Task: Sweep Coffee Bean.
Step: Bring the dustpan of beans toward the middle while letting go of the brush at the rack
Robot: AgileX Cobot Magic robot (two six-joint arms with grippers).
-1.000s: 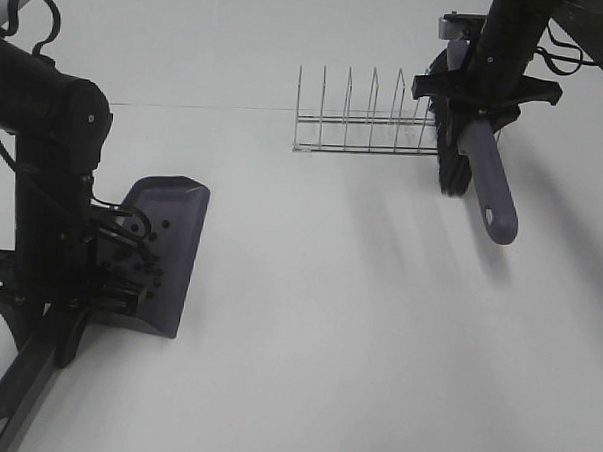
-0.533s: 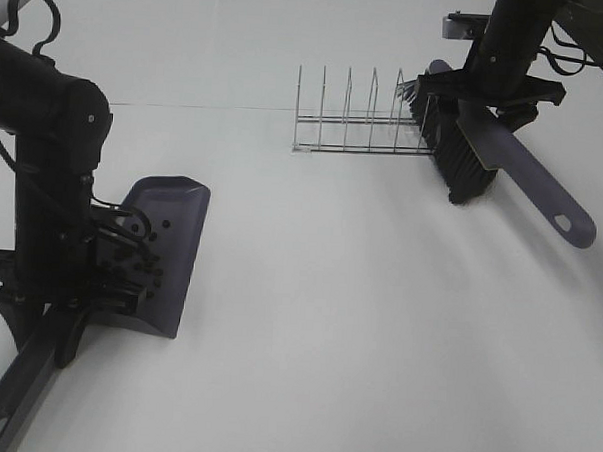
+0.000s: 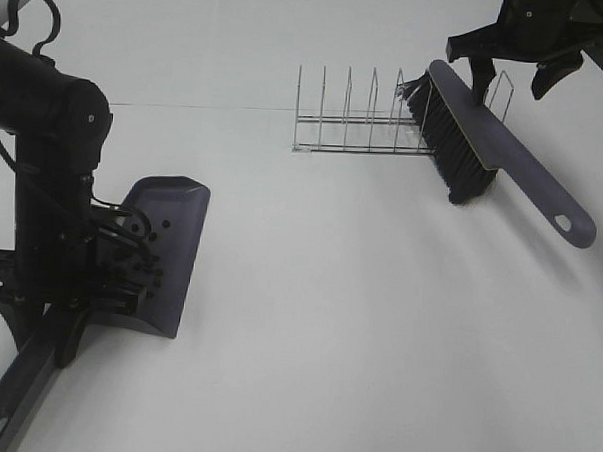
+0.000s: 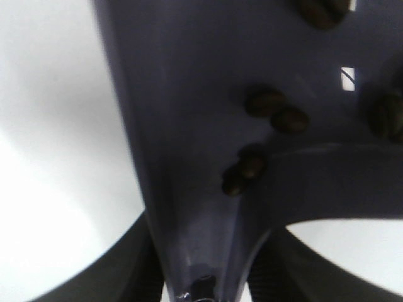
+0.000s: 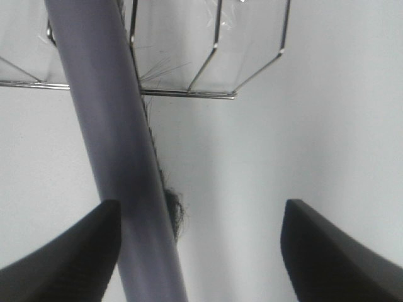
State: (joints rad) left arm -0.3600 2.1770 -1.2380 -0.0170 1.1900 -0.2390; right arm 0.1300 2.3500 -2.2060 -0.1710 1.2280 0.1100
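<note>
Several coffee bean (image 4: 289, 119) blurry in dustpan (image 3: 170, 250), pinched by left pincer (image 4: 204, 283), apparently; right pincer (image 5: 201, 251) spread.

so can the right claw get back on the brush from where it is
Probably yes: the right claw hangs open just above the brush, which leans on the wire rack, handle exposed, with nothing between them.

The left gripper (image 3: 118, 300) is partly hidden behind its arm. The dustpan (image 4: 189, 126) is blurred and cut off. The brush (image 5: 113, 157) handle leaves the picture.
</note>
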